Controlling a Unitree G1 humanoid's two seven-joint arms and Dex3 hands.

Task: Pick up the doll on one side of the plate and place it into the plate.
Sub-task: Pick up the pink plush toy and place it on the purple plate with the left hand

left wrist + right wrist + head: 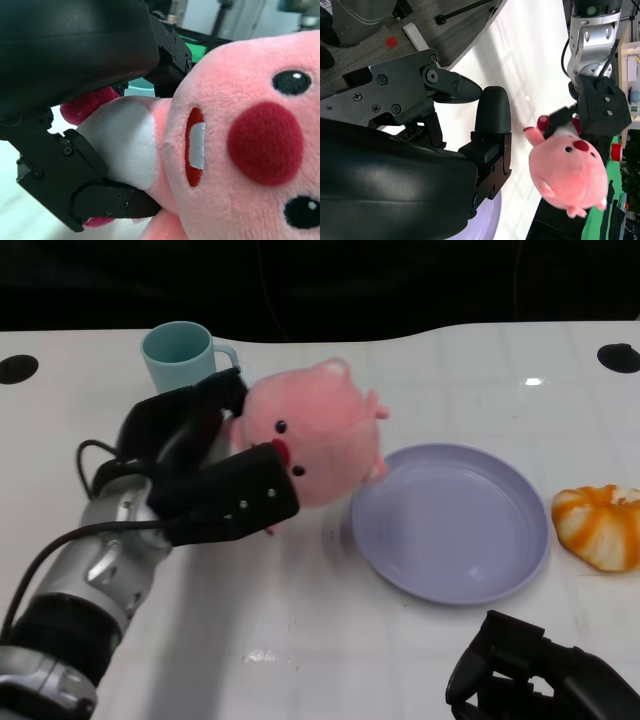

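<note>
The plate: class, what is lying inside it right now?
Nothing shows inside the plate. The doll, held by the left hand, covers only its far-left rim.

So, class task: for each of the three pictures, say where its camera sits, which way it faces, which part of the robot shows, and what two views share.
Head view: on the robot's head or chest, looking down at the table; shows the left hand holding the doll beside the plate, and the right hand.
Left wrist view: behind the left hand, close on the doll.
Right wrist view: behind the right hand, facing across the table at the doll and the left hand.
Shared: all three show the doll in the left hand.
</note>
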